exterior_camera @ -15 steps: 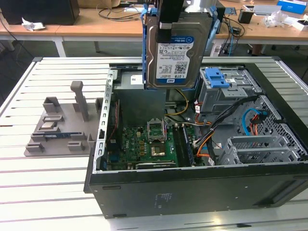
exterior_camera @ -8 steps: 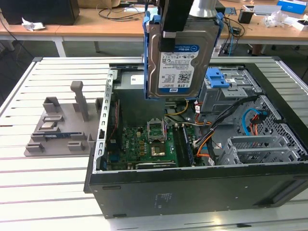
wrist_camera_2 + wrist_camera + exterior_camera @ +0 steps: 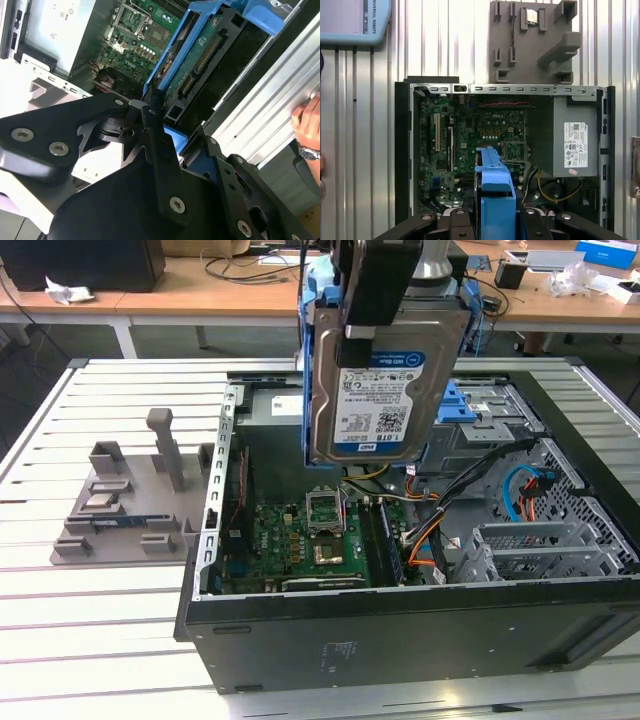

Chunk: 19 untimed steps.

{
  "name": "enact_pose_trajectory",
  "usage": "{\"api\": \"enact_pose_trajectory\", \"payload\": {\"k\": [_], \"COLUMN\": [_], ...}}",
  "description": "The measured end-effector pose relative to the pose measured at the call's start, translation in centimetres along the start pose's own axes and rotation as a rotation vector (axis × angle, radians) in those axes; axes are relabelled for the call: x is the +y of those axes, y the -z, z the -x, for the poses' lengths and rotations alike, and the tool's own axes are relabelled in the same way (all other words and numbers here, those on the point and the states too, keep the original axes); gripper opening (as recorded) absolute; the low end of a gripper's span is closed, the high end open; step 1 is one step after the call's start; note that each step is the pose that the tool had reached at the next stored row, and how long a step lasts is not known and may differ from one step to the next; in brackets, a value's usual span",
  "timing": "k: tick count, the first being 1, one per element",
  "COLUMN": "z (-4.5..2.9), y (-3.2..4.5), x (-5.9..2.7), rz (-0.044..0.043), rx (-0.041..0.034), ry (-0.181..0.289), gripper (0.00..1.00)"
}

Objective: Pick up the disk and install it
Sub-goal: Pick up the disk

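The disk (image 3: 385,390) hangs upright above the open computer case (image 3: 400,640), its white-and-blue label facing the exterior camera and its blue carrier frame (image 3: 318,330) around its edges. My gripper (image 3: 368,315) is shut on its upper end. In the second wrist view, black fingers (image 3: 150,117) clamp the disk (image 3: 200,60), whose green circuit side shows. The first wrist view looks down the frame's blue edge (image 3: 495,185) onto the motherboard (image 3: 470,140).
A grey drive cage with a blue bracket (image 3: 470,405) sits behind the disk. The grey power supply (image 3: 572,142) fills one end of the case. A grey parts fixture (image 3: 130,500) lies at the exterior view's left. A person's hand (image 3: 307,125) rests on the table edge.
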<state>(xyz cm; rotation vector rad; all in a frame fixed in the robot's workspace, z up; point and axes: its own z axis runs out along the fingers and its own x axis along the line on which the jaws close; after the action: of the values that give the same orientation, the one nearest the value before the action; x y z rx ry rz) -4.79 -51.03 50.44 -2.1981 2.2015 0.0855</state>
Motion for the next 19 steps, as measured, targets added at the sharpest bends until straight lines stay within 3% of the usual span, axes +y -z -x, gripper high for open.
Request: {"api": "enact_pose_trajectory", "payload": {"k": [14,15,19], "z": [-2.73,-3.13,-3.3], "y": [0.13,0.14,0.16], "x": [-0.25,-0.34,-1.45], "rz": [0.0,0.0001,0.0005], "rx": [0.0,0.0001,0.0001], "ry": [0.0,0.0,0.0], "gripper": [0.36,0.36,0.36]}}
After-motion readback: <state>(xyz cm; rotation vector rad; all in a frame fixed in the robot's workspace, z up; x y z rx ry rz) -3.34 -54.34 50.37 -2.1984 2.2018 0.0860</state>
